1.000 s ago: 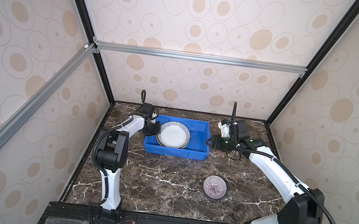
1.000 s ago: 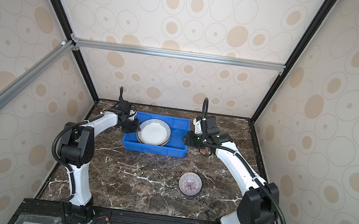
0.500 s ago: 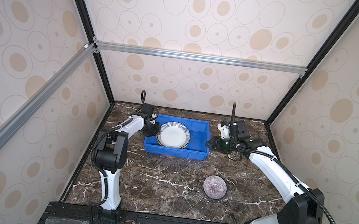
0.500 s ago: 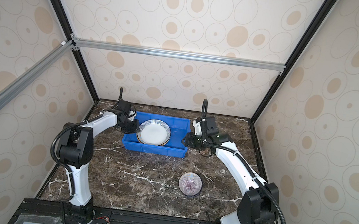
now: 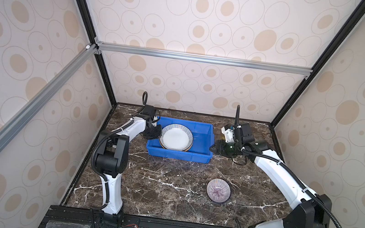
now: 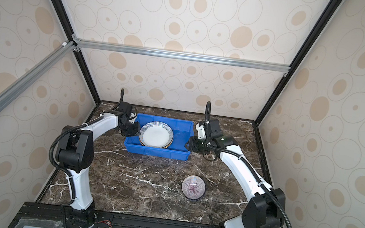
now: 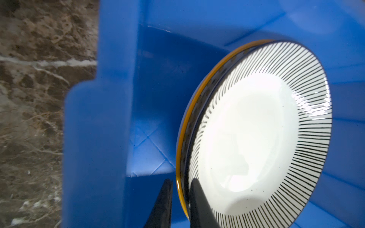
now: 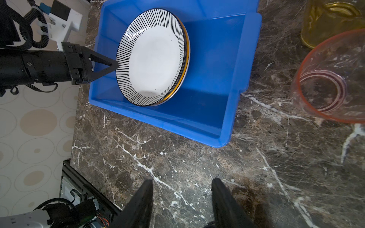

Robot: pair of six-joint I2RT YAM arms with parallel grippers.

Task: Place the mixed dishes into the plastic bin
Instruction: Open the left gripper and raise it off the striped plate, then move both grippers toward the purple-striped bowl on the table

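The bin [image 5: 178, 153] is bright blue. In it, the top plate [image 5: 176, 137] is white with a black-striped rim; the plate beneath [image 7: 184, 142] shows an orange edge and perhaps dark dots. Beside the bin: a translucent yellow tumbler [image 8: 325, 25] and a pink tumbler [image 8: 331, 79]. Before it, a purple-rayed white bowl [image 5: 218, 190].

My left arm [image 5: 110, 193] rises upright, folds at its black elbow [image 5: 111, 155] and runs its white forearm [image 5: 135, 126] out toward the back. At its end the left gripper [image 5: 156, 133] turns in to point at the middle. Seen from the left wrist, its fingers [image 7: 199, 207] stand only a narrow slit apart, and whether they pinch anything I can't tell. My right arm [image 5: 277, 171] stretches out long and low. Its right gripper [image 5: 215, 147] points toward the left one, well apart from it, with fingers [image 8: 142, 203] about half open and holding nothing.
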